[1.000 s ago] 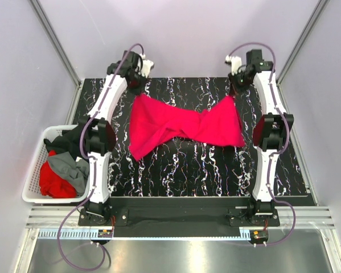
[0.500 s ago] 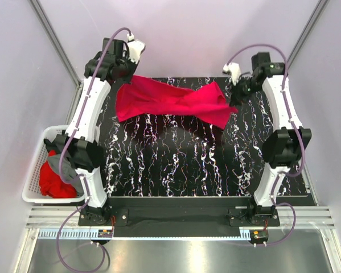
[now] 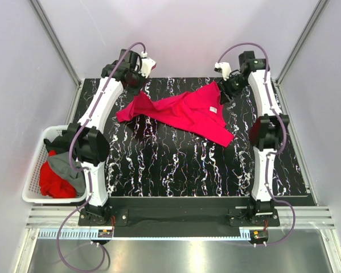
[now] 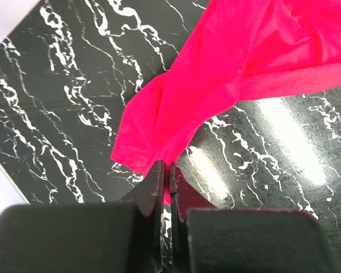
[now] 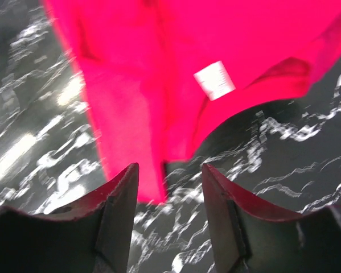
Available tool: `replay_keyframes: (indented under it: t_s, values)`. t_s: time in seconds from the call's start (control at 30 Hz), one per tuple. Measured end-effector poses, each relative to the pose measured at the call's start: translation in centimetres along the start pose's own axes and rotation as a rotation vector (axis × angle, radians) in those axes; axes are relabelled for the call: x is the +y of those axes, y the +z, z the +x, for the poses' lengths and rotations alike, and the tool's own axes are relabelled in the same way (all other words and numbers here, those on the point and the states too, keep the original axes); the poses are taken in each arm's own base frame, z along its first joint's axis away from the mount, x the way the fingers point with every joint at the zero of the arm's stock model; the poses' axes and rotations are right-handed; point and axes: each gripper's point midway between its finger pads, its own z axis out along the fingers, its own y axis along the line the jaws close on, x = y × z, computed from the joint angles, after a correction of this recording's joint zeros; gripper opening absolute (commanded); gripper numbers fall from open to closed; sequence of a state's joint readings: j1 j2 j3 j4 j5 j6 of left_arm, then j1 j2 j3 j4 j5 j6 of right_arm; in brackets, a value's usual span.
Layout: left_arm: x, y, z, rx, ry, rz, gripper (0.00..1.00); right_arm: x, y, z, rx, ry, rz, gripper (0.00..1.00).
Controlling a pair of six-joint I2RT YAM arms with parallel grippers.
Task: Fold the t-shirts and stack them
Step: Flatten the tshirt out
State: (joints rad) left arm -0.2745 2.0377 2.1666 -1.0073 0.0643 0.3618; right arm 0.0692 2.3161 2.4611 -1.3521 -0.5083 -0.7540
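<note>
Well, we start with the black marbled desk. The pink t-shirt lies crumpled across its far half, and the shirt's left corner is drawn up toward the left arm's tip.

Both arms reach far forward. The left arm stretches to the far left corner and the right arm to the far right.

A white basket beside the desk's left edge holds a red shirt, a grey shirt and a black shirt in a heap.

From above we cannot make out the jaws, but the wrist views show them. The left pincer is pressed tight on a corner of the pink t-shirt. The right pincer stands parted and grips nothing, with the shirt's hem just beyond its tips. That blurred view also shows the shirt's small white label close up.
</note>
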Motion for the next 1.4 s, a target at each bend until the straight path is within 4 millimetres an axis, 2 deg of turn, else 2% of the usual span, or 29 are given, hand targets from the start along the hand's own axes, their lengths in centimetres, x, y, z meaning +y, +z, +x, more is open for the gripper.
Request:
replay_keyframes:
  t_s: [0.13, 0.23, 0.3, 0.4, 0.6, 0.73, 1.0, 1.3, 1.4]
  values:
    - [-0.3, 0.3, 0.4, 0.013, 0.002, 0.008, 0.0, -3.3, 4.7, 1.4, 0.039, 0.061, 0.018, 0.52]
    - [-0.4, 0.5, 0.6, 0.019, 0.002, 0.01, 0.0, -3.7, 7.8, 3.6, 0.096, 0.119, -0.018, 0.52]
    - [-0.5, 0.6, 0.8, 0.026, 0.001, 0.013, 0.0, -3.8, 8.9, 4.5, 0.116, 0.149, -0.032, 0.52]
    - [-0.6, 0.8, 1.2, 0.038, 0.001, 0.017, 0.0, -4.0, 9.6, 4.6, 0.107, 0.188, -0.027, 0.53]
    - [-1.1, 1.4, 2.2, 0.067, 0.001, 0.03, 0.0, -4.9, 9.9, 3.1, 0.043, 0.217, -0.001, 0.55]
    - [-1.5, 1.8, 2.9, 0.089, 0.003, 0.041, 0.0, -6.3, 10.6, 1.9, -0.008, 0.216, 0.032, 0.56]
    - [-2.3, 2.0, 3.6, 0.116, 0.012, 0.052, 0.0, -7.7, 13.9, 3.2, -0.006, 0.251, 0.039, 0.58]
    - [-2.9, 2.1, 3.5, 0.122, 0.03, 0.055, 0.0, -8.4, 14.3, 2.3, -0.04, 0.248, 0.06, 0.58]
    - [-3.1, 2.1, 3.5, 0.122, 0.033, 0.056, 0.0, -8.4, 14.3, 2.2, -0.044, 0.249, 0.058, 0.55]
